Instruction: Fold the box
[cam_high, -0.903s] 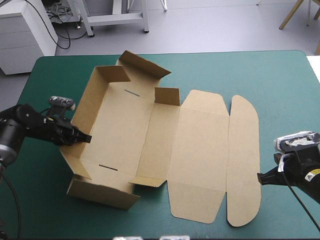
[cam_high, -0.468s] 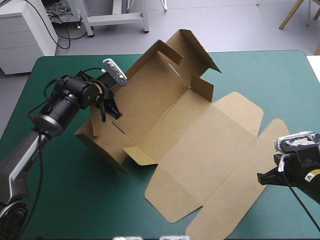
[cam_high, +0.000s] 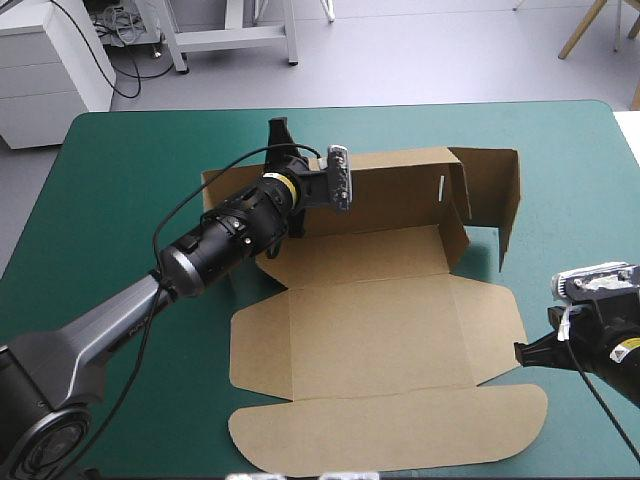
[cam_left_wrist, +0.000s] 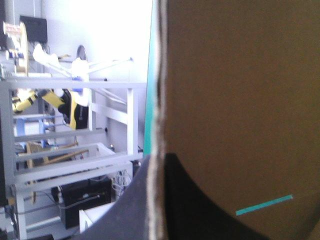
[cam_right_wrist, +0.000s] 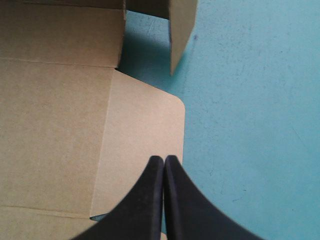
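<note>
The brown box (cam_high: 380, 320) lies in the middle of the table, its walls raised along the far side and its lid panels flat toward the near edge. My left gripper (cam_high: 292, 215) reaches in to the far-left wall. In the left wrist view the board's edge (cam_left_wrist: 159, 100) runs between its black fingers (cam_left_wrist: 200, 215), so it is shut on the box. My right gripper (cam_high: 518, 356) hovers beside the lid's right end, shut, with nothing in it. In the right wrist view its tips (cam_right_wrist: 164, 162) hang over the lid flap's rounded corner (cam_right_wrist: 150, 130).
An upright side flap (cam_high: 508, 215) stands at the box's far right corner, ahead of my right gripper. The bare teal-green cover (cam_high: 110, 180) stretches to the left of the box and along the right edge (cam_high: 580, 170).
My left arm has swung the box around: the walled part went from the table's left to the far side, and the lid now lies toward the near edge. The right arm has not moved.
</note>
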